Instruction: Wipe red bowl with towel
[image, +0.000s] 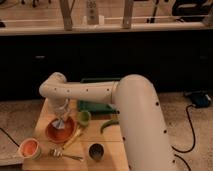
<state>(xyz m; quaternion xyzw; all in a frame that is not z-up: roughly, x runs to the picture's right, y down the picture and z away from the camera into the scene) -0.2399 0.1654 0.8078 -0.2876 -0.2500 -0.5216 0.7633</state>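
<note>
Camera view, tool (60, 121) and towel (59, 124) in red bowl (60, 131).

Dim warm indoor light, whole frame soft & blurry, dark band mid-frame, tool (60, 121) over red bowl (61, 131).

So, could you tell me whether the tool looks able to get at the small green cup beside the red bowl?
Probably yes: the tool hangs over the red bowl, and the green cup stands uncovered right beside it.

Gripper (60, 121) with towel (59, 125) down in red bowl (52, 134).
</note>
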